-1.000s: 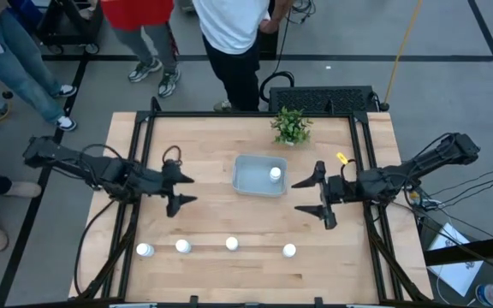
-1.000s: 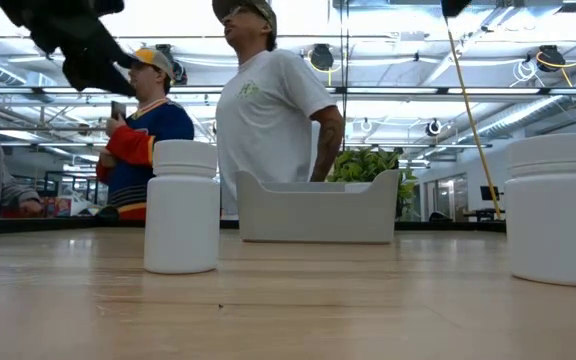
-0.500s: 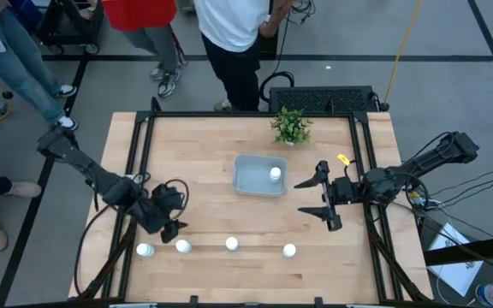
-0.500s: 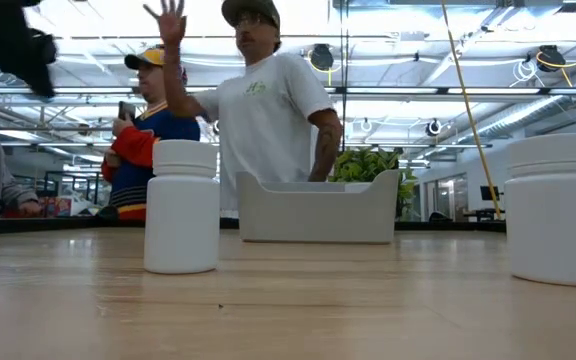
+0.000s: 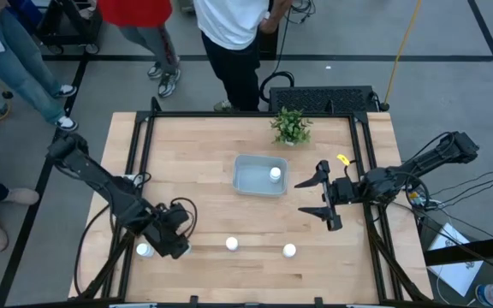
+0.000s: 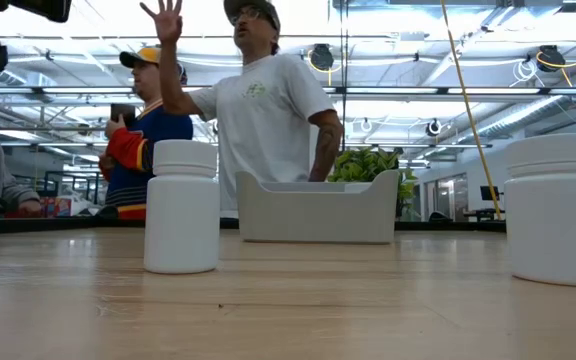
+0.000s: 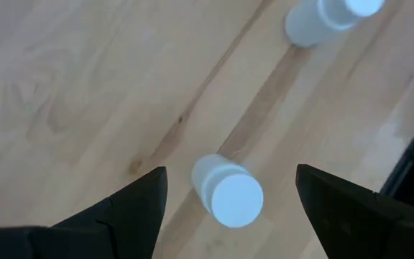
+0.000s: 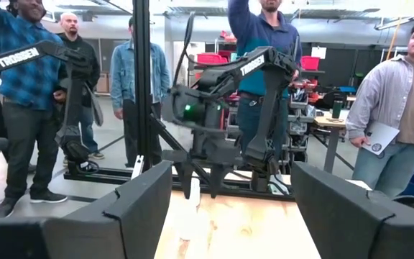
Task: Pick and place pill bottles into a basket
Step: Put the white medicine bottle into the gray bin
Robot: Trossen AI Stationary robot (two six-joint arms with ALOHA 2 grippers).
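White "TROSSEN" lettering shows on the dark arm segments in the right wrist view. In the high view the left gripper (image 5: 175,242) sits at the lower left of the pale wooden table (image 5: 204,171), fingers spread well above a small white round-capped pill bottle (image 7: 226,192), not touching it. Three more bottles line the table's lower edge with bare wood between them; a fifth (image 5: 275,174) stands inside the shallow grey-blue opaque plastic basket (image 5: 248,183) at centre. The right gripper (image 5: 323,202) hangs open, right of the basket.
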